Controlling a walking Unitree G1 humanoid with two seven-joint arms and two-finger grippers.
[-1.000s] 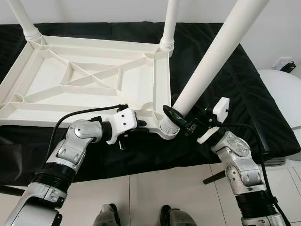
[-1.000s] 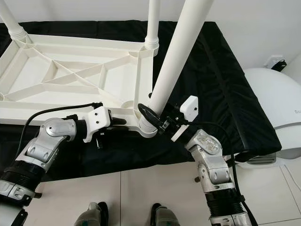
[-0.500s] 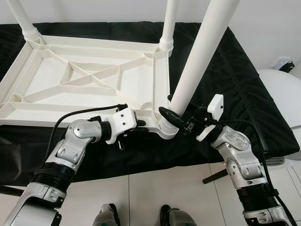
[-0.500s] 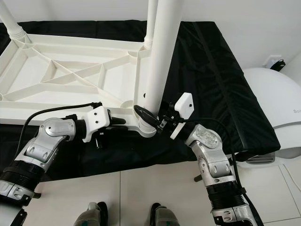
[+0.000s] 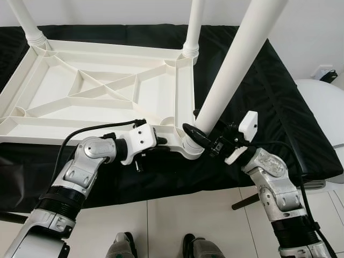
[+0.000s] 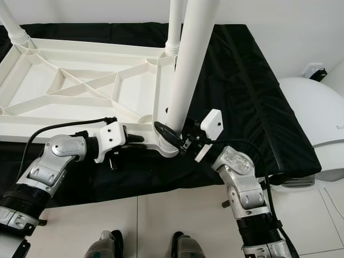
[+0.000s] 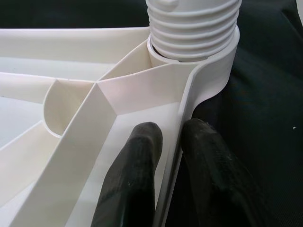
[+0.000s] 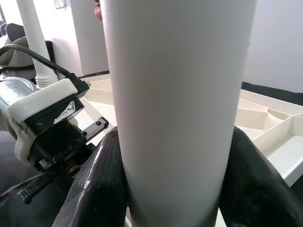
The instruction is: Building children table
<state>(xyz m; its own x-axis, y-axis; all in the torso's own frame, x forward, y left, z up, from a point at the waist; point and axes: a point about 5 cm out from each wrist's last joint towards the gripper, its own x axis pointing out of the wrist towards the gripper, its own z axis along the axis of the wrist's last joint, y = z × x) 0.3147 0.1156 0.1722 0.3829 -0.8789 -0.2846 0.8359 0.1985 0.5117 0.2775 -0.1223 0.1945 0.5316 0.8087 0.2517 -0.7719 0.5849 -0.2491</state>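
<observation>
The right gripper (image 5: 200,137), lower centre of the head view, clamps its black fingers (image 8: 106,175) around the base of the white table leg (image 5: 236,64), which leans toward the upper right from the corner socket (image 5: 189,148). The left gripper (image 5: 157,141) pinches the rim of the upturned white tabletop (image 5: 102,88), which lies on the black cloth (image 5: 258,91) in the upper left.
</observation>
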